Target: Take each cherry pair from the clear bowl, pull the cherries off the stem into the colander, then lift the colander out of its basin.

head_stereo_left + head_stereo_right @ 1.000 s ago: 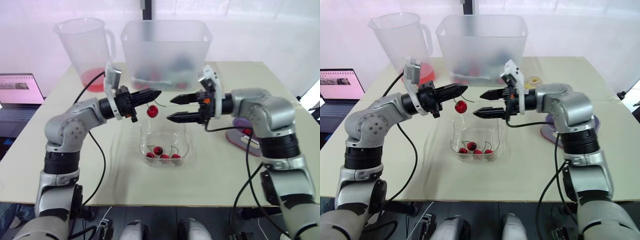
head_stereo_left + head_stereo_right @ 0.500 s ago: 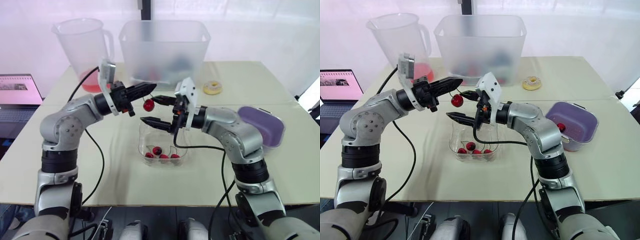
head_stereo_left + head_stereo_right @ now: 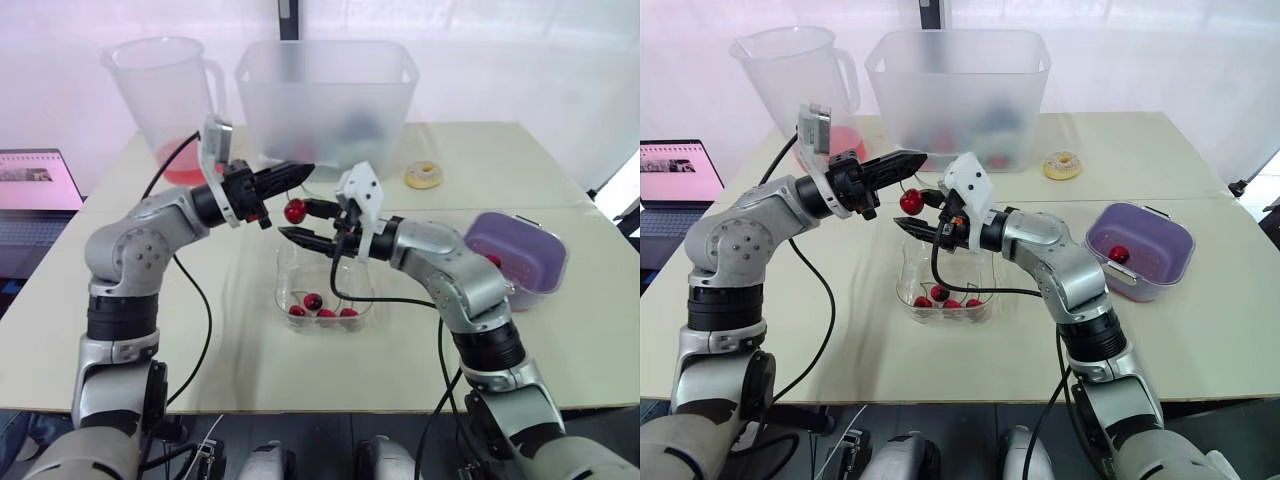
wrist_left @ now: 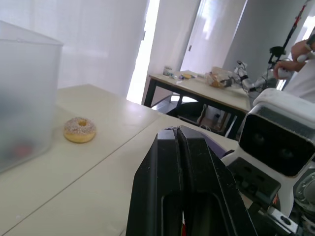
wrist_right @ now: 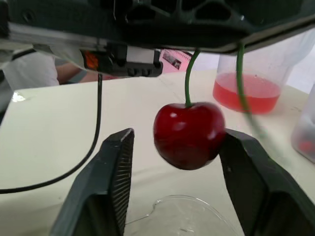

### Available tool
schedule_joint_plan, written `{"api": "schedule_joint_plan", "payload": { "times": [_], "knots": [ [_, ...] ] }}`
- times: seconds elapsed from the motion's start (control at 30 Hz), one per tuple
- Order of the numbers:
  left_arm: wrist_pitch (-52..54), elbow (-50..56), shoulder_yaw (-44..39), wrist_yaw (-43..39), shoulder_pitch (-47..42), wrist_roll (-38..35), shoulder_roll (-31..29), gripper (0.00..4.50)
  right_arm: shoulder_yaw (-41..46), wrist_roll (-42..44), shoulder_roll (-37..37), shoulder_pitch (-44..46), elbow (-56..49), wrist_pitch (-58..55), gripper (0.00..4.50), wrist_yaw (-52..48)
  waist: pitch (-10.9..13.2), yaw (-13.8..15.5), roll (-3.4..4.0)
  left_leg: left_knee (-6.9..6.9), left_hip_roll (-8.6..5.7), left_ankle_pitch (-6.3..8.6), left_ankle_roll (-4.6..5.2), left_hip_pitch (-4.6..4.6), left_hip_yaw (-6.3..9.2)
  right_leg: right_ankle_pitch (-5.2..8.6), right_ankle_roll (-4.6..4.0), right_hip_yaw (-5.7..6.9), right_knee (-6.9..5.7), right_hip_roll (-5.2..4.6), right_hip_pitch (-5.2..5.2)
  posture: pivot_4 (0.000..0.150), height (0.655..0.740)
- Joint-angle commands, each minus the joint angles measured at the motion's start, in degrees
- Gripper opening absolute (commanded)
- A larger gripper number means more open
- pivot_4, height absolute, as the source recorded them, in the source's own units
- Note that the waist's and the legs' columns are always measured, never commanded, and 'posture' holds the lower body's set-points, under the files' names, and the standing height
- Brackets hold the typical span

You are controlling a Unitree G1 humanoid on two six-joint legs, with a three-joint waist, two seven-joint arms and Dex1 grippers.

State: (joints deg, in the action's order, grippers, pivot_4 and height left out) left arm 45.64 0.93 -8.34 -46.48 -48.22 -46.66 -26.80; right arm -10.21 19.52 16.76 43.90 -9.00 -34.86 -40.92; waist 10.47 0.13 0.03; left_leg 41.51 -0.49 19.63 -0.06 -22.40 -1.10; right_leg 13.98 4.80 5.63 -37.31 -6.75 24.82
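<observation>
My left gripper (image 3: 302, 173) is shut on a green cherry stem, and one red cherry (image 3: 295, 211) hangs from it above the clear bowl (image 3: 366, 285). In the right wrist view a second thin stem (image 5: 242, 83) hangs bare beside the cherry (image 5: 189, 135). My right gripper (image 3: 296, 218) is open, with one finger on either side of the hanging cherry and a gap still showing on one side. Several cherries (image 3: 326, 315) lie in the bowl. The purple colander (image 3: 1138, 238) sits in its basin at the right with a cherry (image 3: 1119, 254) in it.
A pitcher (image 3: 165, 100) with red liquid and a large frosted tub (image 3: 325, 100) stand at the back of the table. A small doughnut (image 3: 425, 176) lies behind the right arm. A laptop (image 3: 40, 180) sits at the far left.
My right gripper moved a little closer to the hanging cherry and now brackets it. The left gripper with the stem shifted slightly up and back.
</observation>
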Motion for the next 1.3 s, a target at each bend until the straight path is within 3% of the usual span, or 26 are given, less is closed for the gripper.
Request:
{"api": "schedule_joint_plan", "payload": {
  "times": [0.03,0.33,0.5,0.53,1.3],
  "knots": [
    [-1.2,0.9,-0.1,-0.9,-1.8,0.3,-0.3,0.00,0.3,-0.5,-0.7,1.8,-0.7,2.4,2.70,0.4,0.0,0.0,0.00,0.00,0.00,0.00,0.00,0.00,0.00,0.00,0.00,0.00,0.00,0.00,0.00,0.150,0.6886],
    [-1.4,0.5,-0.1,-1.2,-1.7,0.8,-0.3,0.00,1.2,0.6,-1.7,1.7,-1.1,1.9,2.70,1.2,0.0,-0.1,0.00,-0.01,0.00,0.00,0.00,0.00,0.01,0.00,0.00,0.00,0.00,0.00,0.00,0.150,0.6886],
    [-1.6,-0.2,-0.2,-1.7,-1.8,1.5,-0.7,0.00,1.4,1.0,-1.9,1.2,-1.4,1.3,0.99,1.9,0.0,-0.3,0.00,-0.02,0.00,0.00,0.00,0.00,0.01,0.00,0.00,0.00,0.00,0.00,0.00,0.150,0.6886],
    [-1.5,-0.2,-0.2,-1.8,-1.9,1.5,-0.6,0.00,1.3,1.0,-2.0,1.1,-1.5,1.2,0.87,2.0,0.0,-0.3,0.00,-0.02,0.01,0.00,0.00,0.00,0.02,0.00,0.00,0.00,0.00,0.00,0.00,0.150,0.6886],
    [-1.7,0.3,-0.4,-1.1,-1.9,0.9,0.4,0.00,-1.2,-0.4,5.0,-3.3,-1.9,-6.5,0.87,1.3,0.0,-0.8,0.00,-0.10,0.00,0.00,0.00,0.00,0.00,0.00,0.00,-0.01,0.03,-0.01,0.05,0.150,0.6886]
  ]
}}
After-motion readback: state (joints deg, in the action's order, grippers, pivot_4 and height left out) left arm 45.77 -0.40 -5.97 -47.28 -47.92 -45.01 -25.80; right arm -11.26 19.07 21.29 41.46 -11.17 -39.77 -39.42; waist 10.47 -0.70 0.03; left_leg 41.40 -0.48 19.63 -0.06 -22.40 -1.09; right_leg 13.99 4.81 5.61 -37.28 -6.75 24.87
